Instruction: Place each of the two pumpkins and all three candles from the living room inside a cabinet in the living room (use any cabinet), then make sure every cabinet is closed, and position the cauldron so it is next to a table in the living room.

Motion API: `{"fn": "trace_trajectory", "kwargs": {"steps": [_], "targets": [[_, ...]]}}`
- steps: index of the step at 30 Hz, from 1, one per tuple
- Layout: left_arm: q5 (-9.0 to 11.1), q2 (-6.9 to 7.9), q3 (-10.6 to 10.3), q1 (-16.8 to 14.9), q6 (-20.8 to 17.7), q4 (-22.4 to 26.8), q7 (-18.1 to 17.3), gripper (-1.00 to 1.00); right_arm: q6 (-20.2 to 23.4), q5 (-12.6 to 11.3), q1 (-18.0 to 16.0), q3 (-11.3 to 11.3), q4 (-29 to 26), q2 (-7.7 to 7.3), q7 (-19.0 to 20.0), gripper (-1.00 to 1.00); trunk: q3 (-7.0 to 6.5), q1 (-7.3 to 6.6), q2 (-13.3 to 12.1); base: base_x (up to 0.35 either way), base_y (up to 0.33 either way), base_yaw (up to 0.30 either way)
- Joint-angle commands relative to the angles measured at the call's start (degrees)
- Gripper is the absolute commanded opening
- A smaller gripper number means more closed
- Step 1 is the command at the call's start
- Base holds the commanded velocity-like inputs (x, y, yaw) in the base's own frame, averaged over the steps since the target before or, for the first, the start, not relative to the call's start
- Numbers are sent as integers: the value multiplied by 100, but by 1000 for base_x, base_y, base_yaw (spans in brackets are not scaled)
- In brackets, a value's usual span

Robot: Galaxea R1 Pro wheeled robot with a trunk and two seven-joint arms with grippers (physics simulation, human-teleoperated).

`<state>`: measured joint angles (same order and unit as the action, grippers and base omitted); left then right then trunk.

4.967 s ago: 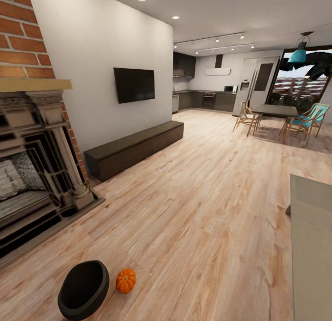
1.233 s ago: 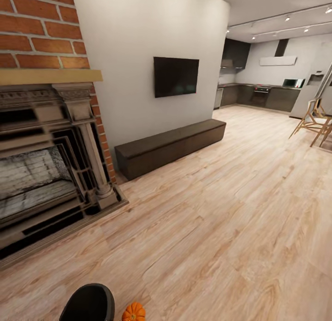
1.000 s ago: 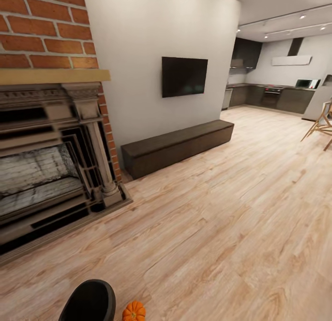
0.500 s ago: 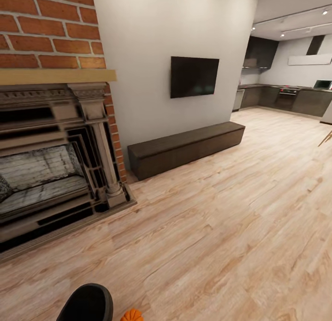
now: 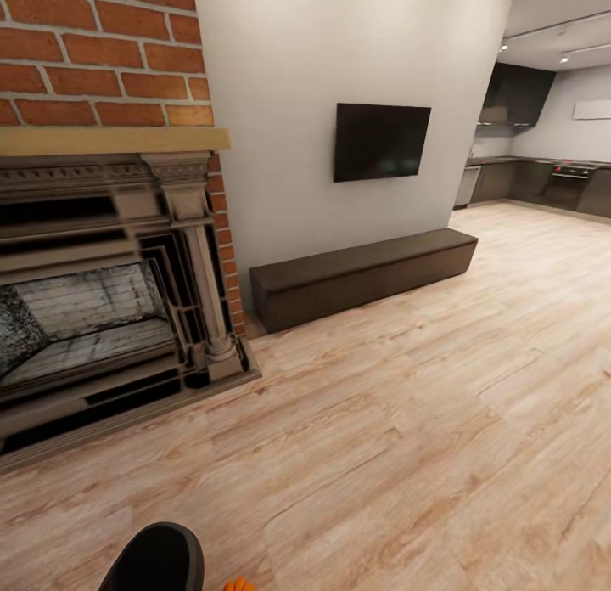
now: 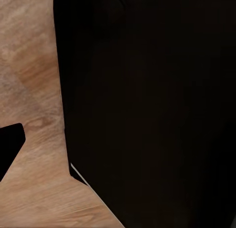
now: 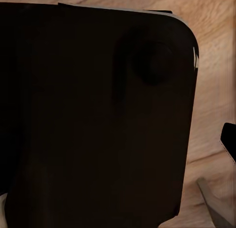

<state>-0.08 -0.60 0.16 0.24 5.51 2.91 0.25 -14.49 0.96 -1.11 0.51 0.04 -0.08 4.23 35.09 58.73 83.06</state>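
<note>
Turning leftward: long dark brown wooden cabinet (image 5: 365,277) shifting right in head view, drawers shut. Matte black cauldron (image 5: 157,561) and orange pumpkin (image 5: 238,585) sliding off near edge, beside brick fireplace (image 5: 102,277). Jaw state: cannot tell. Nothing stowed yet.

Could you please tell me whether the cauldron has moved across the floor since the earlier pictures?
No. The cauldron keeps its place beside the pumpkin in front of the fireplace; the camera has turned, shifting the whole view.
</note>
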Motion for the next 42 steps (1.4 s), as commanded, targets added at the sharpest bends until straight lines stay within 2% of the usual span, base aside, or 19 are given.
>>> {"fn": "trace_trajectory", "kwargs": {"steps": [1, 8, 22, 31, 42], "targets": [[-1, 0, 2, 3, 9, 8, 4, 100, -19, 16, -3, 2, 5, -1, 9, 100, 4, 0, 2, 17, -34, 37], [-1, -1, 2, 3, 4, 8, 3, 100, -19, 135, -3, 2, 5, -1, 8, 100, 4, 0, 2, 11, -185, 149], [-1, -3, 2, 3, 3, 8, 8, 100, -19, 158, -3, 2, 5, -1, 8, 100, 8, 0, 2, 151, -222, 127], [-1, -3, 2, 3, 11, 8, 3, 100, -27, 153, -3, 2, 5, -1, 8, 100, 1, 0, 2, 139, -34, -42], [-10, -18, -5, 3, 12, 8, 3, 100, -25, 155, -3, 2, 5, -1, 12, 100, -6, 0, 2, 135, -170, -34]]}}
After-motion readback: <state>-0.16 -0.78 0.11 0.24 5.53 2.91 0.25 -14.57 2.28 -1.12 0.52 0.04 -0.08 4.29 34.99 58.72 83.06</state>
